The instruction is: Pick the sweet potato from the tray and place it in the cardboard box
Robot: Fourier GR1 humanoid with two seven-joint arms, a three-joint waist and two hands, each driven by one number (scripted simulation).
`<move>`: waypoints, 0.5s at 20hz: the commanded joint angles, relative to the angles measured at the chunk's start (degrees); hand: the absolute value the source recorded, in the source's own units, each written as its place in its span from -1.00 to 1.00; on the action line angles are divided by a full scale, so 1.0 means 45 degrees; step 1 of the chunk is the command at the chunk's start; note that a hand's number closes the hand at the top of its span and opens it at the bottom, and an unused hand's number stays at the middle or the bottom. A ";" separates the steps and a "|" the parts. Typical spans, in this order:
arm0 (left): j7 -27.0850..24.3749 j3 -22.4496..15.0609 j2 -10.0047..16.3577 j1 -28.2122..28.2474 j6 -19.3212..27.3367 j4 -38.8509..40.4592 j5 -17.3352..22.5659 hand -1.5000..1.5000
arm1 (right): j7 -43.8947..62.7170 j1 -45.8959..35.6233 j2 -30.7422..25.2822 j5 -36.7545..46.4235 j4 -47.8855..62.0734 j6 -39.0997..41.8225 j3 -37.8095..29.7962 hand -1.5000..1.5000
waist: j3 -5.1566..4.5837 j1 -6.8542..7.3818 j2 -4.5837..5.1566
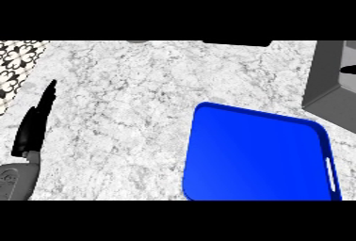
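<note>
The blue tray (pixel 257 155) lies at the lower right of the counter, and its bare surface holds nothing. No sweet potato shows anywhere. A grey box (pixel 327 80) with upright walls stands at the right edge, cut off by the view. A small black tip (pixel 348 69) pokes in from the right edge over the box; it looks like part of my right hand, the rest of which is hidden. My left hand (pixel 31 127) rests open at the far left, fingers straight and pointing up, far from the tray.
The white marbled counter (pixel 125 103) spreads between my left hand and the tray. A patterned tile strip (pixel 17 61) borders the counter at the upper left. The counter runs on past the top of the view.
</note>
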 commanded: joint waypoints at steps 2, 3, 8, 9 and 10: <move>0.0264 -0.0002 -0.0091 -0.0313 0.0209 0.0020 -0.0140 0.00 | 0.0013 0.0030 -0.0897 -0.1041 0.0148 0.0881 -0.1069 -1.00 | 0.0028 -0.0033 0.0115; 0.0273 0.0010 -0.0105 0.0072 -0.0069 -0.0394 0.0145 0.00 | -0.0078 0.0249 -0.1124 -0.1166 0.0167 0.1123 -0.1192 -1.00 | 0.0020 0.0019 -0.0015; 0.0221 0.0056 0.0103 0.0167 -0.0088 -0.0558 0.0040 0.00 | -0.0169 0.1018 -0.2363 -0.1708 0.0340 0.2309 -0.1757 -1.00 | 0.0061 -0.0029 0.0041; 0.0091 0.0198 0.0222 0.0164 -0.0091 -0.0421 0.0069 0.00 | -0.0169 0.1277 -0.2389 -0.1730 0.0381 0.2141 -0.1795 -1.00 | 0.0065 -0.0003 0.0108; 0.0338 0.0338 0.0077 -0.0059 -0.0015 -0.0409 0.0260 0.00 | -0.0036 0.1309 -0.2781 -0.1706 0.0339 0.2445 -0.1773 -1.00 | 0.0060 -0.0097 0.0095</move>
